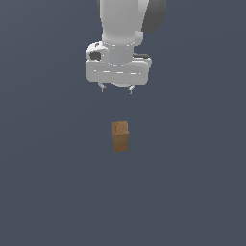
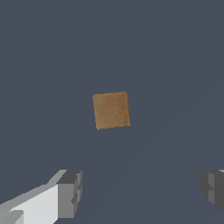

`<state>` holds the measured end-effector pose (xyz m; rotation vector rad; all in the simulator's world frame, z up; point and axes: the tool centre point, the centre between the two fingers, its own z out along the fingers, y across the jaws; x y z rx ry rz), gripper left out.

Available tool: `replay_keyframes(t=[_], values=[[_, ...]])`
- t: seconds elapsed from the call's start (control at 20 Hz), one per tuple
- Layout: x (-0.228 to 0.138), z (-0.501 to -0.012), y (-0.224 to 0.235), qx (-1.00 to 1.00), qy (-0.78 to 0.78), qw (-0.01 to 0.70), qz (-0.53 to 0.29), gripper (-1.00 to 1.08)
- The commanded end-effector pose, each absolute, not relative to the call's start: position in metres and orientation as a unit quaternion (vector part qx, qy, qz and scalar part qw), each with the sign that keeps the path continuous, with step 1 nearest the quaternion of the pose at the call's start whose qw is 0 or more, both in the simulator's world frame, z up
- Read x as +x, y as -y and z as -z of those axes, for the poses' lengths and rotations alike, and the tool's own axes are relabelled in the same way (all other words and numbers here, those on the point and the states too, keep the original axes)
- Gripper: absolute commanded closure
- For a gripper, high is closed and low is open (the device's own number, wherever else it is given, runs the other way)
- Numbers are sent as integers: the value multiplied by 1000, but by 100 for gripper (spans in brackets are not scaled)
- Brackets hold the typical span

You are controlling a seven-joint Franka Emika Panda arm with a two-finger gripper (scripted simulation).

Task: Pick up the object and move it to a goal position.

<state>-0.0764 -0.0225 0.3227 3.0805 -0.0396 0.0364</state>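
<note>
The tool (image 1: 116, 89) is hanging spread wide above the block (image 1: 120, 136), gripping nothing. I'd be centring over it, matching its slight twist, then descending straight.

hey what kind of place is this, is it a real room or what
Most likely a bare simulated test scene, not a real room: a flat, featureless grey-blue floor, one wooden block standing alone, and a white gripper hanging open above it.

We see our white arm (image 1: 122, 21) reaching straight down, its wrist vertical above the broad white body of the tool (image 1: 116, 89). The two short fingers (image 1: 102, 88) point downward and stand wide apart, with nothing between them. In the wrist view the grey fingertips (image 2: 70, 192) sit far apart.
</note>
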Motion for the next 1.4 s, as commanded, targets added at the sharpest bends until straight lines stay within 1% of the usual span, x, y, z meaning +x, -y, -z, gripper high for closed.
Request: replay_keyframes(t=[0.0,0.4,1.0,1.35], values=[[-77,-323,23,999,13,31,-11,-92],[-65,-302,21,1000,3,25,-9,-92],[-30,-221,15,1000,-28,6,-2,-92],[-23,-195,14,999,-36,1,0,-92]])
